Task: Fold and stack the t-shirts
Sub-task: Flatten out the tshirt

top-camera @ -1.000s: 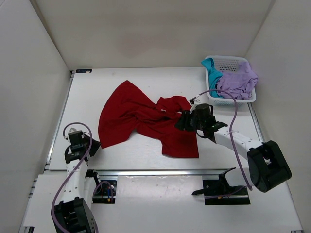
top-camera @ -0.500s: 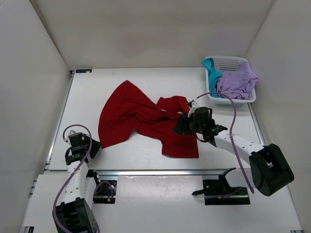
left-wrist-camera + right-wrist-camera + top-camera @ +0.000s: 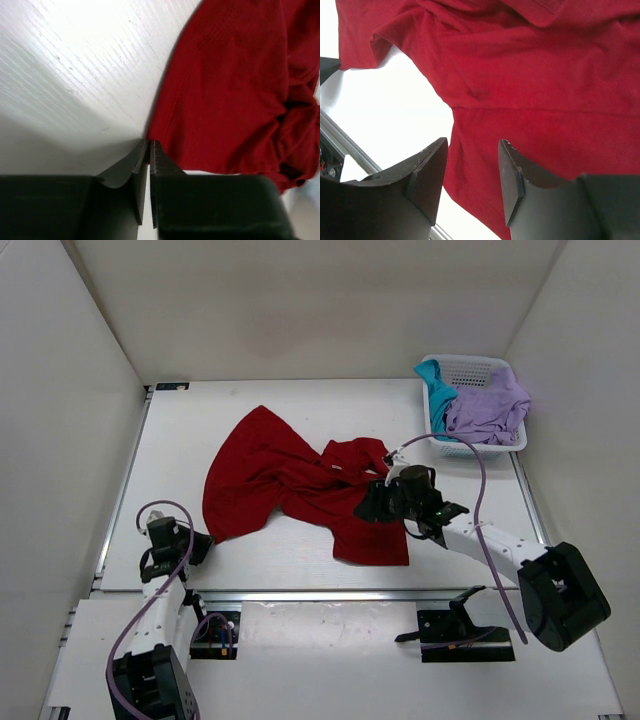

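The red t-shirt (image 3: 290, 485) lies crumpled and spread in the middle of the table; it also shows in the left wrist view (image 3: 230, 90) and the right wrist view (image 3: 535, 85). My left gripper (image 3: 200, 540) is low at the shirt's near-left corner, its jaws (image 3: 149, 144) drawn together to a thin slit right on the hem. My right gripper (image 3: 372, 502) hangs open over the shirt's near-right part, with cloth showing between its fingers (image 3: 472, 142). The teal t-shirt (image 3: 437, 390) and the lavender t-shirt (image 3: 485, 410) lie bunched in the basket.
The white mesh basket (image 3: 470, 363) stands at the table's far right corner. White walls close in the table on the left, back and right. A metal rail (image 3: 330, 593) runs along the near edge, just behind the arm bases.
My left gripper's jaws have closed at the red shirt's corner, and the arm has shifted slightly lower. The right gripper has slid a little nearer over the shirt, still open.
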Available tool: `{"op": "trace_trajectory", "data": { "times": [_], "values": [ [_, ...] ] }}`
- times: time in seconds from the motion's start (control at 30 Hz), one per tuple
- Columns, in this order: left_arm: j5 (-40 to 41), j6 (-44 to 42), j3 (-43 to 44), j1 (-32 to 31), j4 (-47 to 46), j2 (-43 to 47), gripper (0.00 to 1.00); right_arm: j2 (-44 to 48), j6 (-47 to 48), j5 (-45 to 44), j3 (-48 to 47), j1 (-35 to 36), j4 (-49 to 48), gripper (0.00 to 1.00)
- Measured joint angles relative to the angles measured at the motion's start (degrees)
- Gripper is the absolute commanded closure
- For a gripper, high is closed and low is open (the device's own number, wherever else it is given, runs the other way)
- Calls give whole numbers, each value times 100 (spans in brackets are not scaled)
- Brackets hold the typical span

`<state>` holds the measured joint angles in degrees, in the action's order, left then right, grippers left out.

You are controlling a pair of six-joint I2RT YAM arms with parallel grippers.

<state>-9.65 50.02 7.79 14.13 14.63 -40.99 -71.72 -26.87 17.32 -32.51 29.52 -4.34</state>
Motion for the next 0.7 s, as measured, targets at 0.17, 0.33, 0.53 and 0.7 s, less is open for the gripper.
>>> {"op": "trace_trajectory", "data": {
  "times": [0.17,0.33,0.53,0.7],
  "values": [
    [-46,22,-31,0,-74,-44,100,533,-15,-157,385,-229,175,56],
    [-28,-59,304,0,-4,-319,100,1204,-57,-525,905,-531,737,56],
    [120,-354,1569,-219,-203,-868,100,1709,-234,-1200,914,-118,2004,57],
    [35,-391,1871,-280,-752,-1034,100,1803,-428,-1781,901,-111,2848,58]
  ]
}}
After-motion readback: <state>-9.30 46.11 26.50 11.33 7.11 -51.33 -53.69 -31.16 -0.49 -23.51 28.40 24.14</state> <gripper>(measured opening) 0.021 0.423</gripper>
